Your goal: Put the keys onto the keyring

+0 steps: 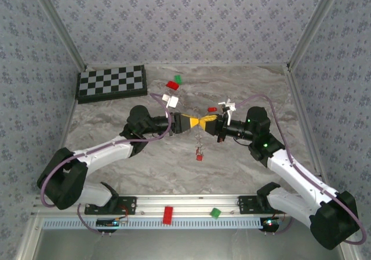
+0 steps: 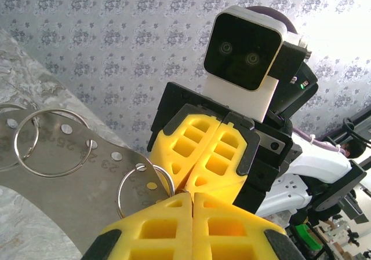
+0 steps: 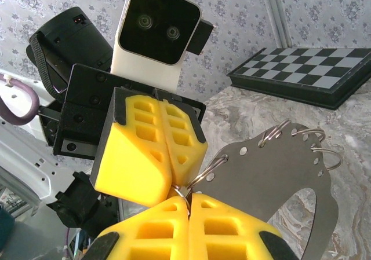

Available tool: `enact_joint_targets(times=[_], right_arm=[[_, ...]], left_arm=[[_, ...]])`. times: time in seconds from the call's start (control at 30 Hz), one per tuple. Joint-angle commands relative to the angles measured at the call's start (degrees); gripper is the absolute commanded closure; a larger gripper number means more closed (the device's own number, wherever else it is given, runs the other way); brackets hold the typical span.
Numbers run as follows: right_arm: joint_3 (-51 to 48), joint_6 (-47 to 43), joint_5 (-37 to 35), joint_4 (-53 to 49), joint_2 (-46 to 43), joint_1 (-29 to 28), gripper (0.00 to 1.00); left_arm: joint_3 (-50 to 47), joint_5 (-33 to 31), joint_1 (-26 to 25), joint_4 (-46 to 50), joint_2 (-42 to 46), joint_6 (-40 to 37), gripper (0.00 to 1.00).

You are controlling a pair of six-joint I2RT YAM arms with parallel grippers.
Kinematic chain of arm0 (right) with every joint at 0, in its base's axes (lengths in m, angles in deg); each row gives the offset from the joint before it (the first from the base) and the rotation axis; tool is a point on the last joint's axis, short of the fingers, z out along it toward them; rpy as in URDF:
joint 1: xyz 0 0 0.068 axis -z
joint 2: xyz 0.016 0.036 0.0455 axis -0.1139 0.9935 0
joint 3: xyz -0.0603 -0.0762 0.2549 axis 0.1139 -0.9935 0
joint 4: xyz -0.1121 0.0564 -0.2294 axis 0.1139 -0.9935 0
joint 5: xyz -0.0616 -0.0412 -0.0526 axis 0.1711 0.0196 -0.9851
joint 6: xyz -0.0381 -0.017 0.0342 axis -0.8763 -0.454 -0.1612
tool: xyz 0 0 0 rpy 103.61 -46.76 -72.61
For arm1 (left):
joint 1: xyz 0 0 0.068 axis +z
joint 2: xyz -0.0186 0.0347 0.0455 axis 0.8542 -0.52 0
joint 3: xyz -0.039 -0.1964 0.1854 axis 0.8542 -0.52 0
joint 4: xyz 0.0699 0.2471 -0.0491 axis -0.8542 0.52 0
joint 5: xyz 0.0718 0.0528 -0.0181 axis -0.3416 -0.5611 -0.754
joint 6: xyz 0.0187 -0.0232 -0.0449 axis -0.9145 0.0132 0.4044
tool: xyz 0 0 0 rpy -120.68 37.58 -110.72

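Observation:
My left gripper [image 1: 194, 123] and right gripper [image 1: 206, 123] meet tip to tip above the table's middle, both shut. In the left wrist view my left gripper [image 2: 192, 195] pinches a split ring [image 2: 141, 167] at the edge of the keyring's grey band [image 2: 81, 179]. The right wrist view has my right gripper [image 3: 188, 197] shut on the same small ring [image 3: 223, 163] beside the band [image 3: 272, 179]. A thin chain [image 1: 200, 139] hangs below the tips with a red-headed key [image 1: 199, 155] at its end. Another red key [image 1: 213, 109] lies on the table behind the right gripper.
A chessboard [image 1: 111, 83] lies at the back left. A red block [image 1: 172, 85] and a green block [image 1: 178, 79] sit behind the grippers. White camera mounts sit on the grippers' wrists. A red block [image 1: 167, 213] and a green block [image 1: 215, 212] rest on the front rail.

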Motion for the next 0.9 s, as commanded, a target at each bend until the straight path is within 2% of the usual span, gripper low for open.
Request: enact_joint_targets(times=[0.0,0.17,0.27,0.5,0.57,0.87], right_arm=[[0.26,-1.54,-2.11,-1.84,-0.97,-0.36,1.0],[0.17,-1.8,-2.29,-2.99,-2.41,-0.36,1.0],[0.19,-1.74,-2.16,-3.09,-2.47,-0.45,1.0],[0.19,-1.11,-1.95,-1.75,-1.48,-0.61,1.0],[0.27,-0.89,-2.05,-1.61,-1.46,-0.62,1.0],[0.41,-0.61,-1.9,-1.08,-0.97,-0.77,1.0]], left_arm=[[0.79,1.54,-0.57,-2.25,0.77,-1.65,1.0],[2.2,-1.19,-0.51,11.15,2.97,-10.68,1.0],[2.66,-2.56,-0.58,15.44,3.71,-14.11,1.0],[2.7,-1.68,-1.6,15.71,3.5,-15.64,1.0],[2.48,-0.77,-1.69,14.92,3.31,-15.53,0.96],[1.17,0.69,-1.71,7.66,1.38,-11.18,0.89]])
